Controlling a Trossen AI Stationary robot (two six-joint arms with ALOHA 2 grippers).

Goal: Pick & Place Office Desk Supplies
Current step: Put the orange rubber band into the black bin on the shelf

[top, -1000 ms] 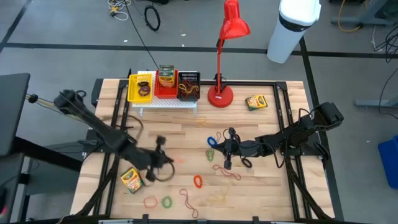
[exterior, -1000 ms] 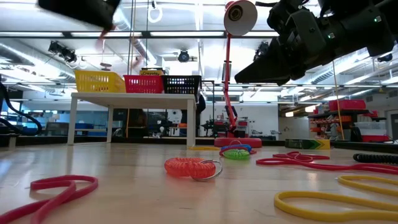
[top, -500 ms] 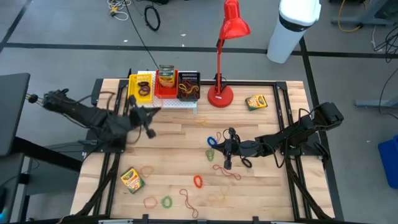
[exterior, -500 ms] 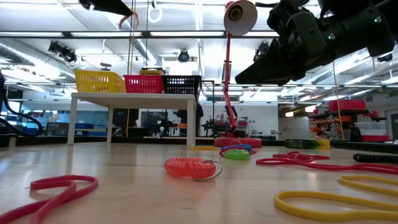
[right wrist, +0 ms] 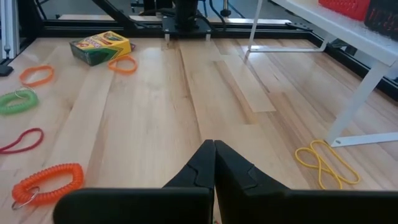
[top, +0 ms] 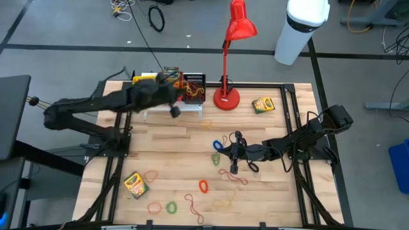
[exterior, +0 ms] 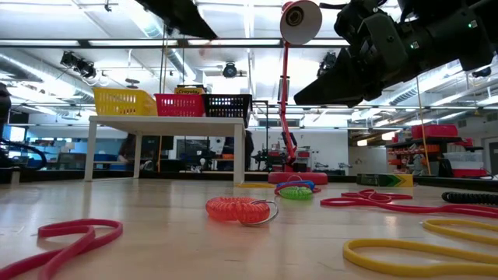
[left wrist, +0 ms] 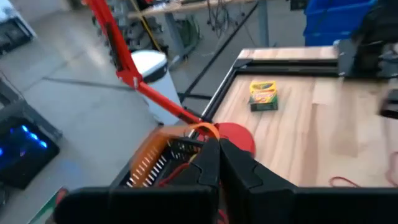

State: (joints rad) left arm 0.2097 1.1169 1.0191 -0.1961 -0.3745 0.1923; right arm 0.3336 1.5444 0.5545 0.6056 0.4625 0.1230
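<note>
High view: left gripper [top: 174, 110] over the white rack [top: 192, 107] near the black bin [top: 194, 88], jaws closed; right gripper [top: 232, 167] parked low mid-table, closed, empty. Crayon boxes [top: 134, 184] near the front left and back right; rubber bands [top: 203, 186] scattered along the front. Low view: coiled orange band [exterior: 233, 208] flat on the wood, bins on the rack behind. Left wrist view: fingers [left wrist: 205, 165] pinched on an orange band [left wrist: 202, 129] above the black bin. Right wrist view: closed tips above bare wood, yellow band [right wrist: 323, 163] off to the side. Risk: band snagging on a fingertip at release, or springing outside the bin; lamp [top: 229, 54] close enough to clip.
</note>
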